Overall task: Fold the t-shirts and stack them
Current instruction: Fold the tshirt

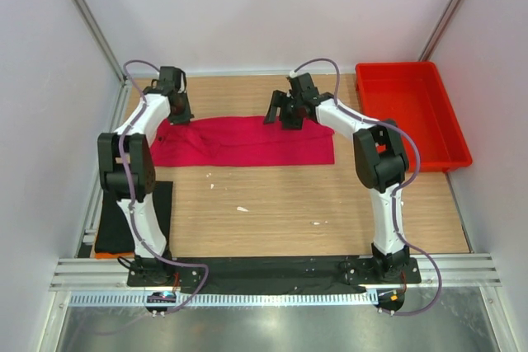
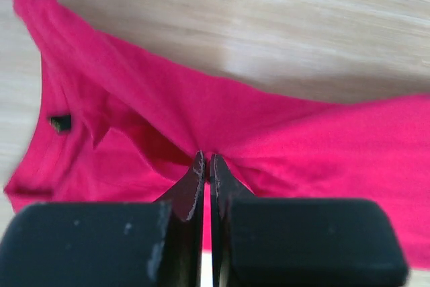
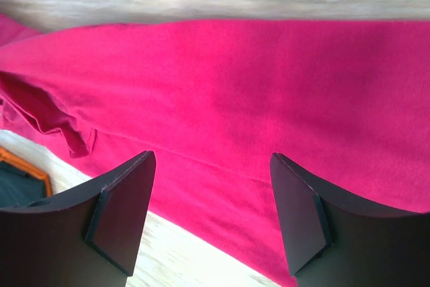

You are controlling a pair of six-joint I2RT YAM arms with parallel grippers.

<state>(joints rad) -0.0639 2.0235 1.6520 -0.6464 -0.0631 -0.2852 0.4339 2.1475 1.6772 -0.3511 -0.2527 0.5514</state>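
A crimson-pink t-shirt [image 1: 243, 142] lies folded into a long band across the far half of the table. My left gripper [image 1: 177, 114] is at the band's left end. In the left wrist view its fingertips [image 2: 205, 160] are shut on a pinch of the pink cloth [image 2: 302, 139], which puckers around them. My right gripper [image 1: 285, 113] hovers over the band's far edge, right of centre. Its jaws [image 3: 211, 186] stand wide open above the pink cloth [image 3: 269, 78], with nothing between them. A black t-shirt [image 1: 136, 212] lies at the table's near-left edge.
A red plastic tray [image 1: 408, 117] stands at the back right. Something orange [image 1: 103, 253] peeks out under the black shirt. Small white specks [image 1: 242, 208] lie on the wooden table [image 1: 289, 204]. Grey walls close in on both sides and at the back.
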